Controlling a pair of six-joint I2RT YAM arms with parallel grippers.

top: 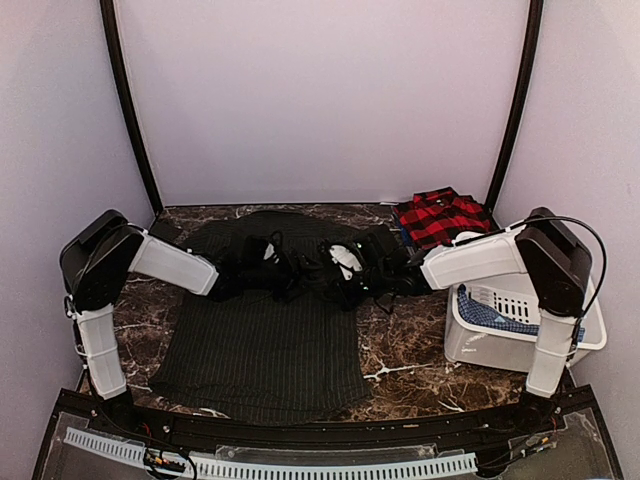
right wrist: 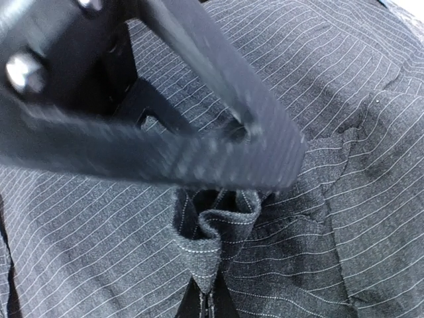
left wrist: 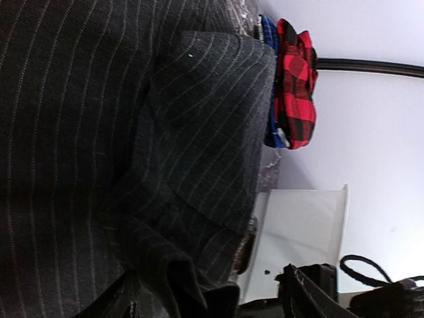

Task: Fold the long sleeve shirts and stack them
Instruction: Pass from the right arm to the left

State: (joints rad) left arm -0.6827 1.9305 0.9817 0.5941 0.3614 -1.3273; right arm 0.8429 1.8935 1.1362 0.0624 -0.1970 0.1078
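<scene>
Pinstripe shirt [top: 260,350]: a dark shirt is spread over the middle of the table [top: 410,345]. Its lower part lies flat toward the bottom of the top view, and its upper part is bunched under the two arms at the centre of the frame.
Plaid shirt [top: 440,215]: a red-and-black shirt is seen folded at the upper right of the top view, at the back edge of the table, just beyond the bin and apart from the pinstripe shirt.
Left gripper [left wrist: 209,295]: the jaws are held wide apart at the bottom of the left wrist view. A raised fold of the pinstripe shirt lies between the fingers [left wrist: 301,291], and nothing is clamped.
Right gripper [right wrist: 281,162]: the jaws are closed together, low over the pinstripe shirt. A puckered ridge of cloth is seen directly beneath them. It cannot be told whether any cloth is pinched.
Bin [top: 480,345]: a white plastic bin stands at the right edge of the table, beside the right arm, with a blue cloth [top: 500,315] inside it.
</scene>
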